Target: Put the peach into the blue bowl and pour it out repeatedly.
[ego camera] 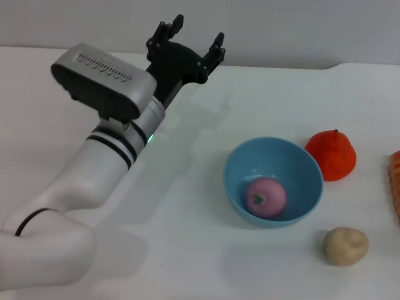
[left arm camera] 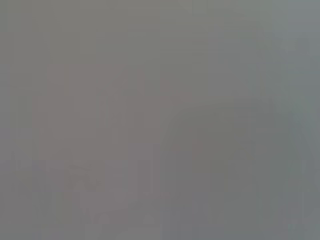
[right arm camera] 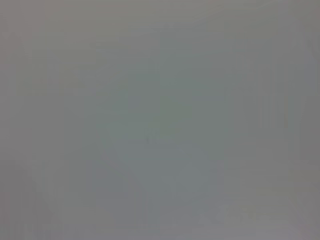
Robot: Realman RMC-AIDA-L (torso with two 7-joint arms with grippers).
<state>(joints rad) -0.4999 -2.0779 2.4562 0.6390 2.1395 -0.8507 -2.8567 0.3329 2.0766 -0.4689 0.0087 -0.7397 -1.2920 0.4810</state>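
Observation:
The pink peach [ego camera: 266, 197] lies inside the light-blue bowl [ego camera: 294, 161], which stands upright on the white table right of centre in the head view. My left gripper [ego camera: 192, 39] is raised at the back of the table, well up and to the left of the bowl, open with nothing between its black fingers. The right gripper does not show in the head view. Both wrist views are a blank grey and show nothing.
An orange-red fruit [ego camera: 332, 154] stands just right of the bowl. A beige lumpy potato [ego camera: 345, 245] lies in front of it. An orange object [ego camera: 395, 184] is cut off by the right edge. The white table [ego camera: 187, 187] ends at a wall behind.

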